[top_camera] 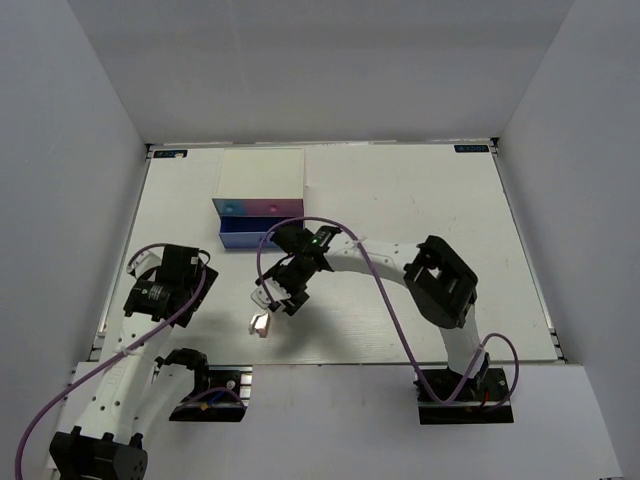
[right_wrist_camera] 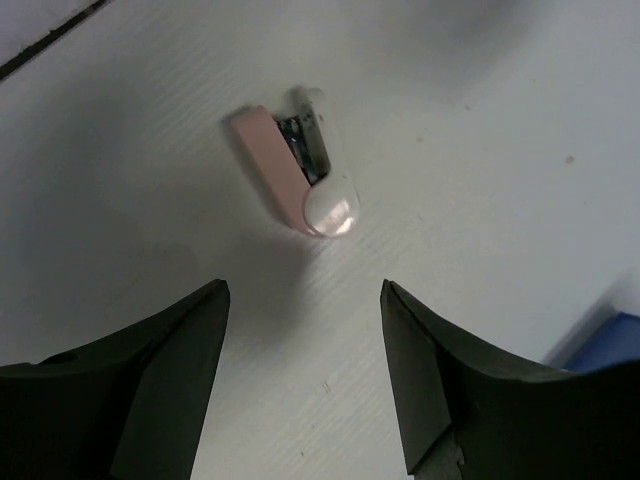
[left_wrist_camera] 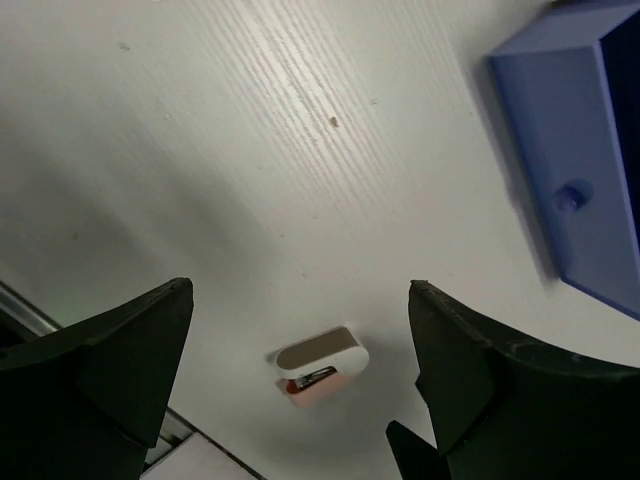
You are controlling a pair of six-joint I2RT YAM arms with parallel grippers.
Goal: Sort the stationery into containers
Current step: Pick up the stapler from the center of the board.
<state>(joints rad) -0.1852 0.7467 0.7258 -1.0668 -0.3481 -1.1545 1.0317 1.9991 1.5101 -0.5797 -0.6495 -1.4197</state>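
White counter (top_camera: 420, 200), grey walls (top_camera: 60, 150): right tool (right_wrist_camera: 303, 300), spread wide and empty, hovers with the small pink-and-white plastic clip piece (right_wrist_camera: 297, 170) just ahead of its tips, unsorted, left tool (left_wrist_camera: 300, 290) likewise wide, dark blue plastic drawer (left_wrist_camera: 580, 180) looks pulled out, so sorting remains.

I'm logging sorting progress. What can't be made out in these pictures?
Dark blue drawer: its inside is too small and dark from above, and the left wrist view cuts it off at the right edge.
Light blue drawer and pink drawer: contents hidden behind their fronts.
Small pink-and-white piece: blurred in the right wrist view, tiny from above; what it is stays unclear.
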